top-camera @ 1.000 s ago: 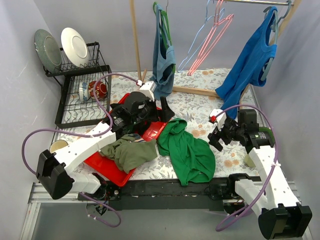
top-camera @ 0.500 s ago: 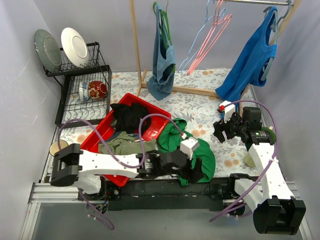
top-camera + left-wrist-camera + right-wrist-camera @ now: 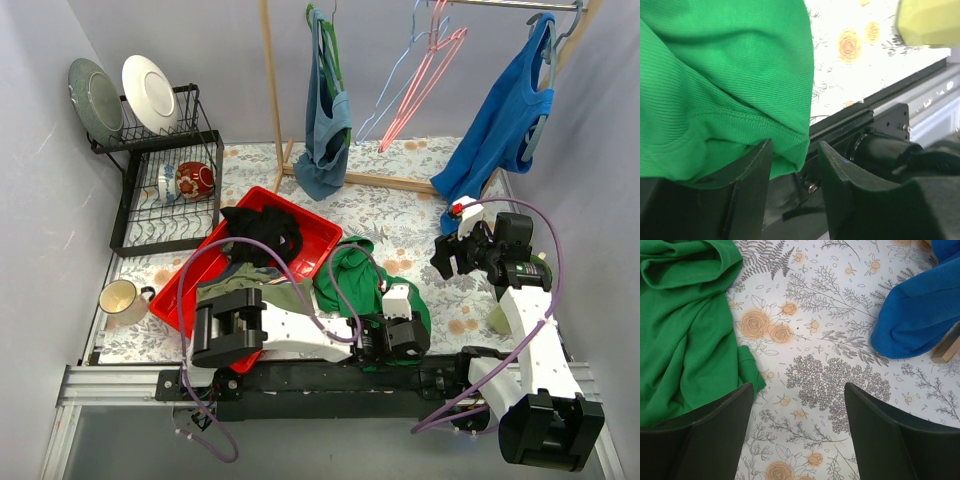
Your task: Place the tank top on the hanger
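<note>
We see the tank top (image 3: 350,276) lying crumpled on the flowered table (image 3: 400,215), just right of the red tray (image 3: 312,243), with its near end reaching the table's front edge. The left arm lies low along that edge, and the left gripper (image 3: 402,335) sits at the garment's near hem. In the left wrist view its jaws stand apart, and the stitched hem of the green cloth hangs into the gap between the fingers (image 3: 752,190), which do not pinch it. The right gripper (image 3: 452,256) hovers over bare tablecloth to the right of the tank top. Its jaws are spread wide and hold nothing, and the royal blue top (image 3: 912,320) is near. The hanger (image 3: 384,92) hangs from the rail at the back, beside the pink hanger (image 3: 430,75), well apart from the tank top
</note>
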You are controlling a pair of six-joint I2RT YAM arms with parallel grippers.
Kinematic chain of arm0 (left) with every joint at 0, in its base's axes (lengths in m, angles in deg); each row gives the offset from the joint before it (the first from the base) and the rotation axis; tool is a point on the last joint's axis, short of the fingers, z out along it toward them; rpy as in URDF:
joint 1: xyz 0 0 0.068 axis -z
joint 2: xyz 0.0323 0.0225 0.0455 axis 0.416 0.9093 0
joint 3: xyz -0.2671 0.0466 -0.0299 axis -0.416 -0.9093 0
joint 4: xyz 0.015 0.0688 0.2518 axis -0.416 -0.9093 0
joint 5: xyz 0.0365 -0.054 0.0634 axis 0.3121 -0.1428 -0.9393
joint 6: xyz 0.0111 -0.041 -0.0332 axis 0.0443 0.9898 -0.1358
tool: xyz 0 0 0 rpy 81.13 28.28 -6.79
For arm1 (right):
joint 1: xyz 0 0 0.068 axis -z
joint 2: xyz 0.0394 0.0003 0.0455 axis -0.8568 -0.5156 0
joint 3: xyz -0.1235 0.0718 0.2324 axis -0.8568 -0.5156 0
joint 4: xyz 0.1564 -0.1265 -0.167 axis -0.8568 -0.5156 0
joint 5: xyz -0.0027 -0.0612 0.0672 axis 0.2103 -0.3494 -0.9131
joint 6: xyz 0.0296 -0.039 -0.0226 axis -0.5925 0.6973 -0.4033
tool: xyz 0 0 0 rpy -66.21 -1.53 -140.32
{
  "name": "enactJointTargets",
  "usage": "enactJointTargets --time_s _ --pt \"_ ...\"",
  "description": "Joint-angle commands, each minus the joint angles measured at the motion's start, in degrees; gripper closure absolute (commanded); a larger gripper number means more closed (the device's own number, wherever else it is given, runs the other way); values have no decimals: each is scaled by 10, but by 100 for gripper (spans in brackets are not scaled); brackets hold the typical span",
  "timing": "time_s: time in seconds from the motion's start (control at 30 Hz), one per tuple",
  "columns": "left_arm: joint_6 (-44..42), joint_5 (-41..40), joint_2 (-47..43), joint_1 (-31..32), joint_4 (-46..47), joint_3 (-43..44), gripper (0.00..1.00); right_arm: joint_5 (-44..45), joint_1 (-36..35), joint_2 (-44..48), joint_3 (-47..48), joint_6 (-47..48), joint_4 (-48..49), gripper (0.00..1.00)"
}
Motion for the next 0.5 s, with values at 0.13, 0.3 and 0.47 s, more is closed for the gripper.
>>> enactJointTargets --time_s 0.13,0.3,0.47 --pt "84 -13 41 6 -78 61 52 -29 7 7 -3 -11 25 19" --pt "102 -27 45 7 -112 74 49 -32 8 9 -3 -10 25 19" --pt "120 -26 44 6 -111 68 50 -36 8 8 -3 -10 26 20"
